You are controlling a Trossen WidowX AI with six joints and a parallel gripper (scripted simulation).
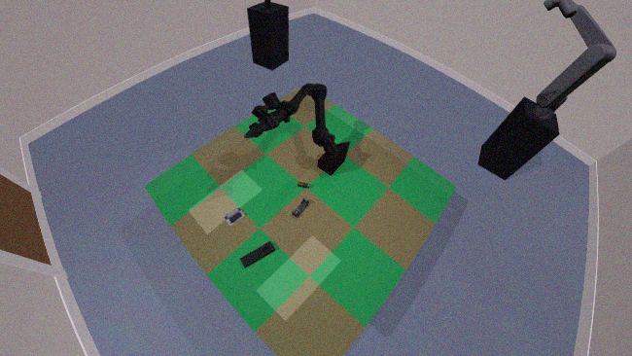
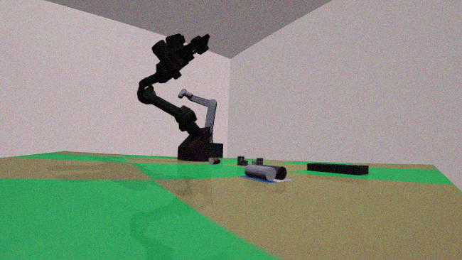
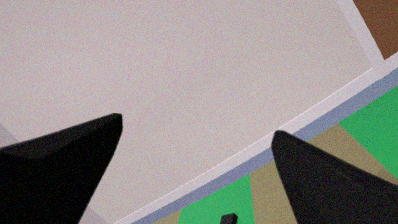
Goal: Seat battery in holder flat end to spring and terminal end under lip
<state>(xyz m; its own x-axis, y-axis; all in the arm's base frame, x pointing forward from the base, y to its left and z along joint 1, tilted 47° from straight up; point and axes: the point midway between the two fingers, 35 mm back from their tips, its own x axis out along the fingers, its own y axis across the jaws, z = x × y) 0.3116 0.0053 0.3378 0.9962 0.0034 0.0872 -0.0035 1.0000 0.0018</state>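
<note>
Nothing done yet: end effector [image 3: 197, 135] hanging high, spread wide, gripping nothing. Battery [image 1: 303, 185] lying on counter [image 1: 389, 229] far below end effector, just short of holder [image 1: 300, 208], not touching it. Remaining: reaching down, grasping, seating flat under lip, releasing.

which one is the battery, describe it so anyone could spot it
Start at the arm's black base on the checkered mat. The battery is the nearest object to it. It is the smallest item there and the only one with a red end.
</note>
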